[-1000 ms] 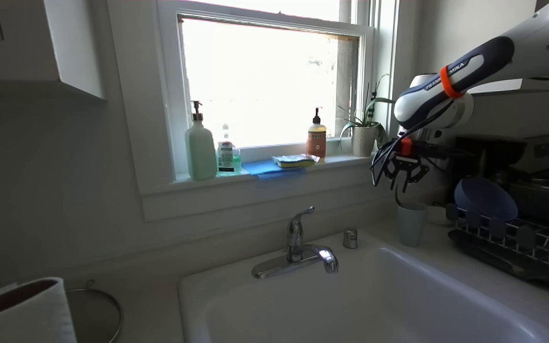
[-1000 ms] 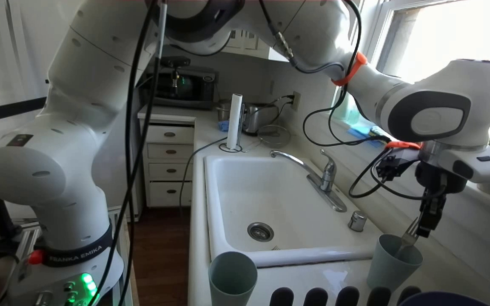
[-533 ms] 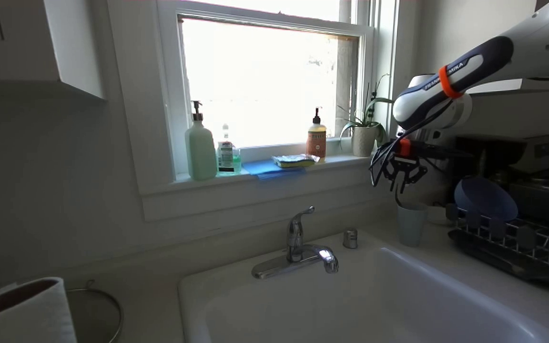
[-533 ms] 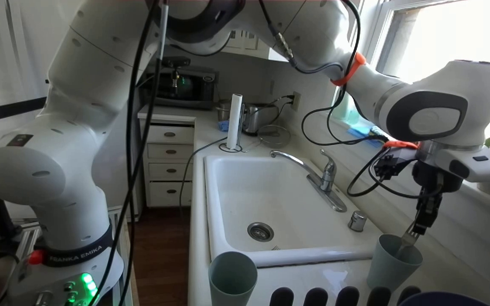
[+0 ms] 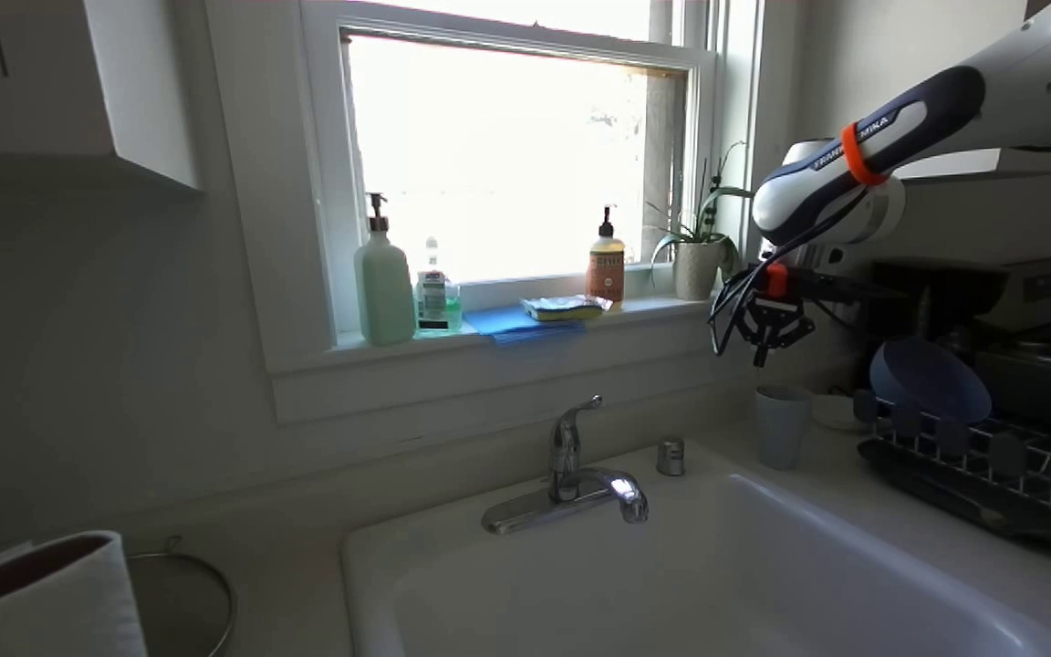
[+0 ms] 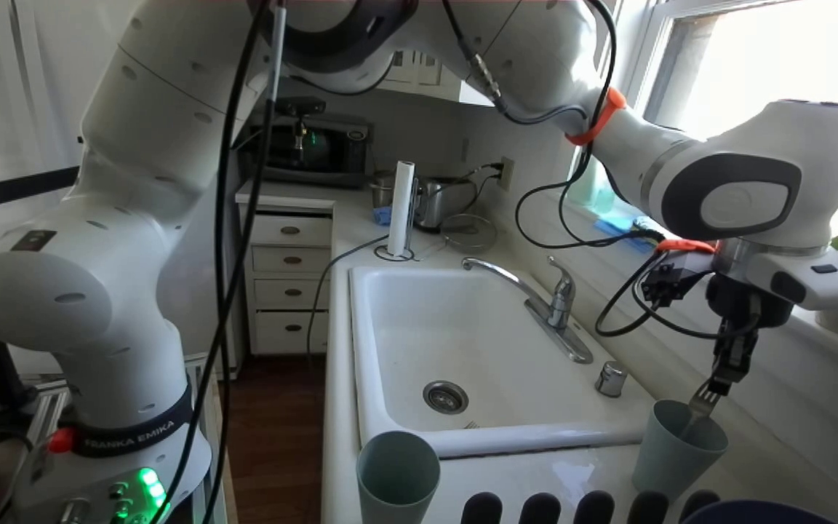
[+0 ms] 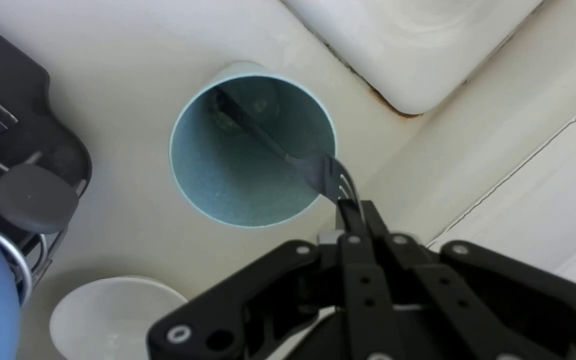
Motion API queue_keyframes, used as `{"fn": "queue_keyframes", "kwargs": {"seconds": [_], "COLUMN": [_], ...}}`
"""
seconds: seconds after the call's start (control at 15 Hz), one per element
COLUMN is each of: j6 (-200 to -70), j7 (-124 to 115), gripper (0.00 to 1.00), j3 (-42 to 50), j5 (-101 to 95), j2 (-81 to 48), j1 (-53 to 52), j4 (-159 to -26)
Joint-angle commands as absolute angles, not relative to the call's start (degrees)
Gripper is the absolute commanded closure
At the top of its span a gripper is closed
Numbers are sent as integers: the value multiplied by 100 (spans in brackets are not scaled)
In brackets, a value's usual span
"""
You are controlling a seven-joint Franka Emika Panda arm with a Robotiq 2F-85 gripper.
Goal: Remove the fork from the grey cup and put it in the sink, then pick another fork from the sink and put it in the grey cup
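Observation:
The grey cup (image 7: 253, 205) stands on the counter beside the sink (image 6: 419, 342); it shows in both exterior views (image 5: 781, 433) (image 6: 673, 458). A fork (image 7: 313, 170) leans in it, handle down, tines up and out over the rim. My gripper (image 7: 360, 215) is above the cup's rim and shut on the fork's tines; it shows in both exterior views (image 5: 760, 358) (image 6: 721, 387). The tine tips are hidden between the fingers. In an exterior view, the tines of a second fork (image 6: 471, 425) show in the sink near its close wall; the rest is hidden behind the rim.
A similar cup (image 6: 397, 477) stands at the sink's near corner. A dish rack (image 5: 991, 456) with a blue bowl (image 5: 930, 379) is beside the grey cup, and a white bowl (image 7: 113, 320) is close. The faucet (image 6: 561, 298) and window-sill bottles (image 5: 386, 287) stand along the wall.
My gripper's jaws have gone from open around the fork's tines to shut on them, after a slight move sideways. The grey cup has shifted slightly with the fork.

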State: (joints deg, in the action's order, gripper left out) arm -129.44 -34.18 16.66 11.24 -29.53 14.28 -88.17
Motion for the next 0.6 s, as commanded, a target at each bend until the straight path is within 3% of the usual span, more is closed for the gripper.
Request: {"fn": "queue_keyframes", "kwargs": {"seconds": [0.0, 0.53], "j6": [-12936, -13930], "j7": [-3299, -2450], "gripper": [99, 99], "j3": [1601, 1522], "j5": [1144, 1186], "j2": [-2819, -1641], "j1": [1496, 1408], "j4": [-8867, -9890]}}
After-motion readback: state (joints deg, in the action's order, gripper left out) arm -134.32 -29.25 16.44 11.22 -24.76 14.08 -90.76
